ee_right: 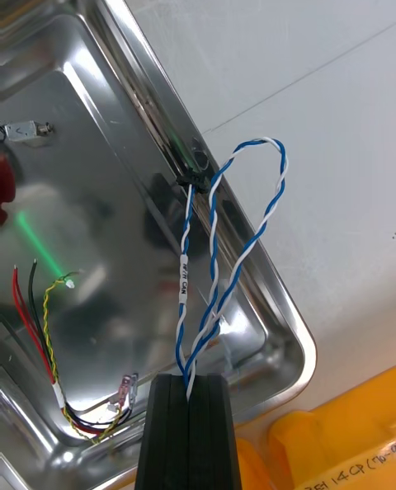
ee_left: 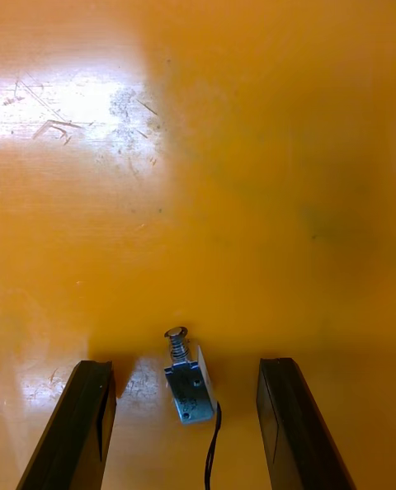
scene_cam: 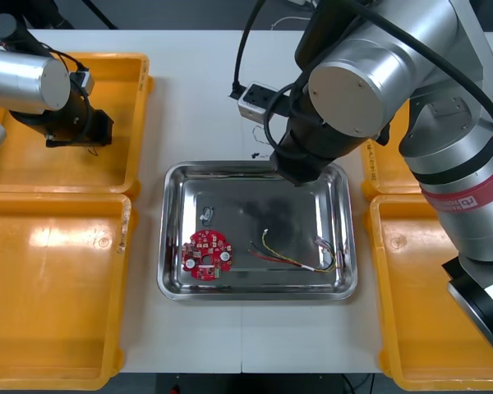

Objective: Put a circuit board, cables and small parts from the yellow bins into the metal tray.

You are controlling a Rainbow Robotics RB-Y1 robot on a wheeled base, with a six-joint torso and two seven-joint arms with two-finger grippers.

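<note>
My right gripper (ee_right: 190,387) is shut on a twisted blue and white cable (ee_right: 221,234), whose loop hangs over the far right rim of the metal tray (ee_right: 157,127). In the tray (scene_cam: 174,238) lie a round red circuit board (scene_cam: 206,254), a red and yellow cable (scene_cam: 292,253) and a small metal part (scene_cam: 206,214). My left gripper (ee_left: 183,365) stands open low over the floor of the far left yellow bin (scene_cam: 33,164). A small metal part (ee_left: 190,384) with a spring and a black lead lies between its fingers.
A white camera with a black cord sits on my right wrist. My right arm (scene_cam: 370,82) hangs over the tray's far right corner. A yellow bin (scene_cam: 49,287) stands near left, another (scene_cam: 444,295) near right.
</note>
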